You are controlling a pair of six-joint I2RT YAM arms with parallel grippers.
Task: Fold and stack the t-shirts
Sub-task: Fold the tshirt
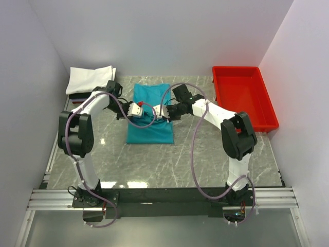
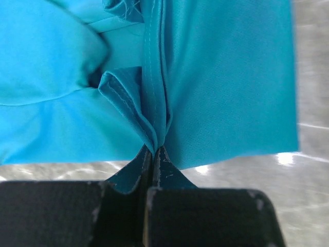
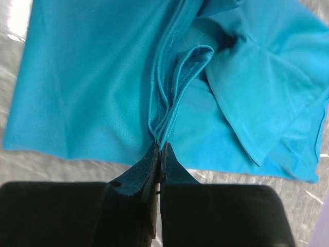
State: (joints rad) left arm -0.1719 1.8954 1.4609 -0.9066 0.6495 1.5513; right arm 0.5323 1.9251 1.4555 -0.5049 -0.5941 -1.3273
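A teal-blue t-shirt (image 1: 149,110) lies partly folded on the marble table, in the middle. My left gripper (image 1: 139,110) is shut on the shirt's hemmed edge (image 2: 154,128), pinching several layers at the fingertips. From the other side my right gripper (image 1: 163,111) is shut on a bunched hem (image 3: 167,116) of the same shirt. Both grippers meet above the shirt's centre, with its middle lifted into a fold between them. A folded white t-shirt (image 1: 91,78) rests on darker folded shirts (image 1: 77,95) at the back left.
A red plastic tray (image 1: 241,98) stands at the back right. White walls close in on three sides. Bare marble tabletop (image 1: 169,164) shows in front of the shirt. Purple cables loop from both arms.
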